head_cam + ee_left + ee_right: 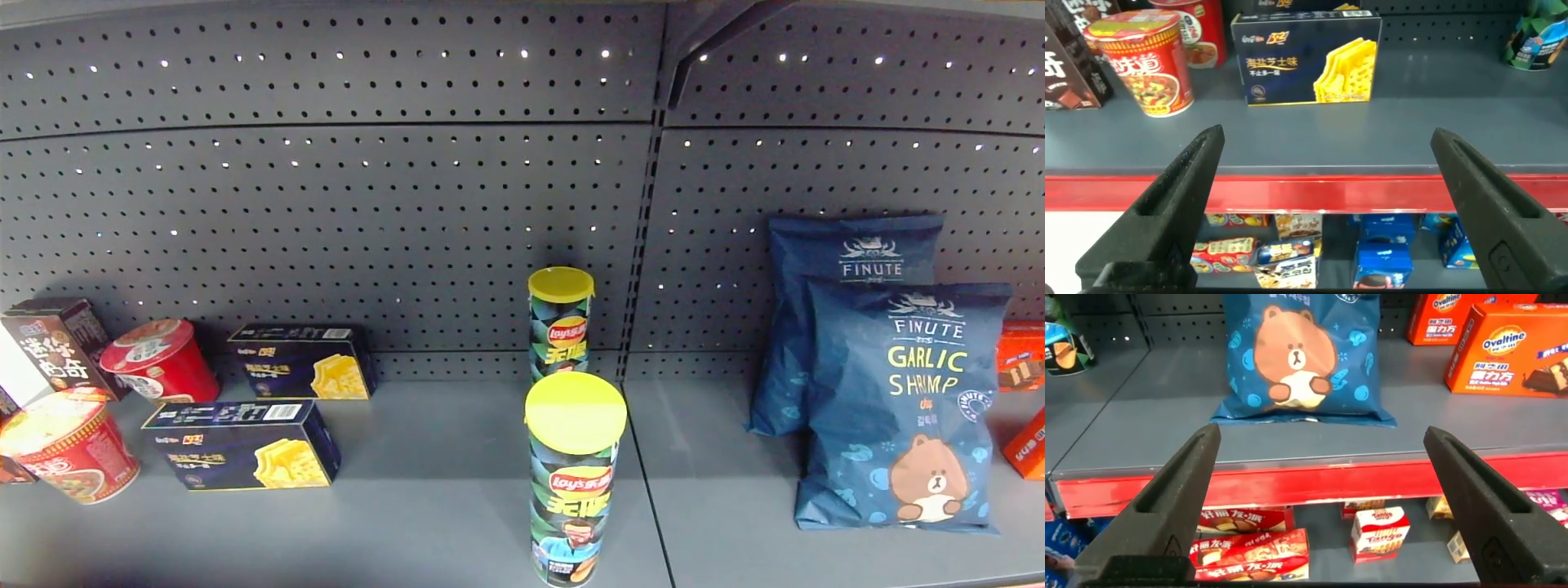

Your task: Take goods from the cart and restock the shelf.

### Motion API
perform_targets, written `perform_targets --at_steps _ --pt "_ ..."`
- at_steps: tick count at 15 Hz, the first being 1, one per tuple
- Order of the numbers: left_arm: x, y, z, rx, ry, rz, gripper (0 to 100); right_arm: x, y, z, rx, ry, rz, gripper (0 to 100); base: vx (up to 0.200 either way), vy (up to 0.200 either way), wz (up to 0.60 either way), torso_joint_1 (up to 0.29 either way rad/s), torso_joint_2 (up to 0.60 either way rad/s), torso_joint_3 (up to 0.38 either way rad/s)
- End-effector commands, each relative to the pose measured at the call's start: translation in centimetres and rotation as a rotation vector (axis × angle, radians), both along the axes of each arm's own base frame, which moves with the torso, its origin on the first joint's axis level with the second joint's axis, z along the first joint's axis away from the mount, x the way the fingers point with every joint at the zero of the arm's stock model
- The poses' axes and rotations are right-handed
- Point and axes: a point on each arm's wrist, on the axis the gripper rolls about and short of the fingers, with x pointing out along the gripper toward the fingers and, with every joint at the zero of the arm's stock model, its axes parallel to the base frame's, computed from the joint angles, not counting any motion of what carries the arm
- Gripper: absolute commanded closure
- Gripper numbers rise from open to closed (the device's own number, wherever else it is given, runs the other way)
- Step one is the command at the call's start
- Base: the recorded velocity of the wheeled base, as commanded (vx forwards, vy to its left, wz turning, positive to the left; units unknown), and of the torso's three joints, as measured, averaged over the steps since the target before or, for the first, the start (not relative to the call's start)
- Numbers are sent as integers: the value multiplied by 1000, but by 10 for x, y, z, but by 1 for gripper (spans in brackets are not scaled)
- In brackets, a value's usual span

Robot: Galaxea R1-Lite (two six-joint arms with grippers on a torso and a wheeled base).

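Observation:
Two chip cans with yellow lids stand on the grey shelf (433,490), one at the front (575,478) and one behind it (560,322). Two dark blue cracker boxes (242,443) (304,360) lie to their left, with red noodle cups (68,445) (160,360) further left. Two blue shrimp-chip bags (898,408) stand one behind the other on the right. My left gripper (1323,204) hangs open before the shelf's red front edge (1323,193), below the front cracker box (1306,59). My right gripper (1319,502) is open too, in front of the bear-printed bag (1300,355).
Orange boxes (1511,347) sit at the shelf's far right, dark brown boxes (49,347) at the far left. A lower shelf holds small snack boxes (1253,543) and blue packs (1380,253). Bare shelf floor (702,441) lies between the cans and the bags.

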Motion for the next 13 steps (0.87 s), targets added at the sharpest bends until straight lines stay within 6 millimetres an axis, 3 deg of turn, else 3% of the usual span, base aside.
perform_targets --at_steps 1,13 --pt "0 0 0 0 0 1 0 0 0 0 0 1 0 0 0 0 0 0 0 0" --pt "0 0 0 0 0 1 0 0 0 0 0 1 1 0 0 0 0 0 0 0"
